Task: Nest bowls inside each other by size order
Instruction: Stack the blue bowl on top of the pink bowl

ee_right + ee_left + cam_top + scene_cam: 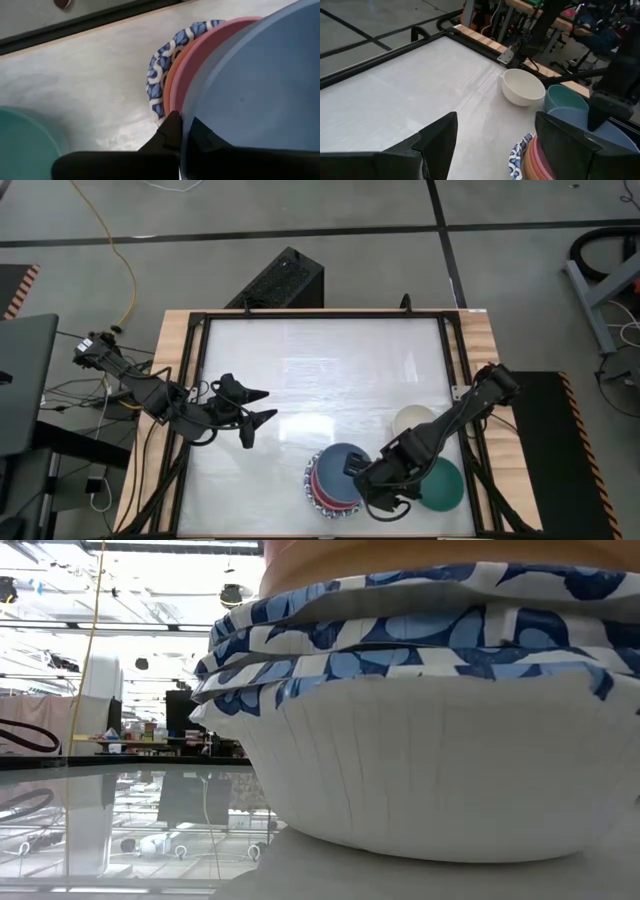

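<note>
A stack of nested bowls (pixel 325 485) stands near the table's near edge. White bowls with blue patterned rims (pixel 420 690) are at the bottom, then orange, red and pink bowls (pixel 192 60), with the blue bowl (pixel 340 465) on top. My right gripper (pixel 358 470) is shut on the blue bowl's rim. A cream bowl (pixel 413 420) and a teal bowl (pixel 442 485) stand on their bases to the stack's right. My left gripper (pixel 268 405) is open and empty over the table, left of the stack. My right gripper pinches the blue bowl's rim (pixel 186 107) on the side toward the table's right edge, with one finger (pixel 170 127) outside the wall and one (pixel 202 135) inside. The fingers come slanting down from the right. The bowl is inside the pink bowl's rim, mouth up. I cannot tell whether it rests there.
A black frame (pixel 450 370) and wooden borders run round the white table. The right arm (pixel 470 405) reaches over the cream and teal bowls. The middle and far parts of the table (pixel 320 360) are bare.
</note>
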You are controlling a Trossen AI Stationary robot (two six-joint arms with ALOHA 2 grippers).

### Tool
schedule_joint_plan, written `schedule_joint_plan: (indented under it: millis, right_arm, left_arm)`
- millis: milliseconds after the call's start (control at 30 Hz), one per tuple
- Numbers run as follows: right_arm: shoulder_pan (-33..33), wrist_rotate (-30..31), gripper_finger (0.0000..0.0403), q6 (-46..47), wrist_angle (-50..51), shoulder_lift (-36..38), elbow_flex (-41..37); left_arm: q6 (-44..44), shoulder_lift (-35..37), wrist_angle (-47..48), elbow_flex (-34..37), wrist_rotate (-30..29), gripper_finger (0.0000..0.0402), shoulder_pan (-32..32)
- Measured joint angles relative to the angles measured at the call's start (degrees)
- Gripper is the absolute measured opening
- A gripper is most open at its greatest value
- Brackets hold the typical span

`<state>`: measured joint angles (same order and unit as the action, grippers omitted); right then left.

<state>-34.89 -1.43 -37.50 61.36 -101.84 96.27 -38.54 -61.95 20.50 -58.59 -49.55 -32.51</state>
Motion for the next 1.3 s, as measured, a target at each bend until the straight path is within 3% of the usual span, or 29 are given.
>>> schedule_joint_plan:
  millis: [333,567,767,1033,1300]
  right_arm:
    - [1.0,-0.1,0.0082,4.6,-1.0,-0.6,0.0]
    - [1.3,-0.2,0.0158,10.9,-2.6,-0.5,0.2]
    - [1.3,0.8,0.0209,13.9,-1.0,-0.5,6.6]
    - [1.2,6.7,0.0192,27.2,12.6,0.6,22.3]
    - [-1.5,9.3,0.0138,39.6,14.6,19.3,18.3]
  left_arm:
    - [-0.2,0.0,-0.4,0.0,-0.8,0.0255,0.0]
    - [-0.3,0.0,-0.4,0.0,-1.8,0.0255,0.0]
    - [-0.4,0.0,-0.4,0.0,-2.1,0.0255,0.0]
    - [-2.8,0.0,-0.8,0.0,-2.1,0.0255,0.0]
    - [-2.4,0.0,-3.5,0.0,-1.6,0.0255,0.0]
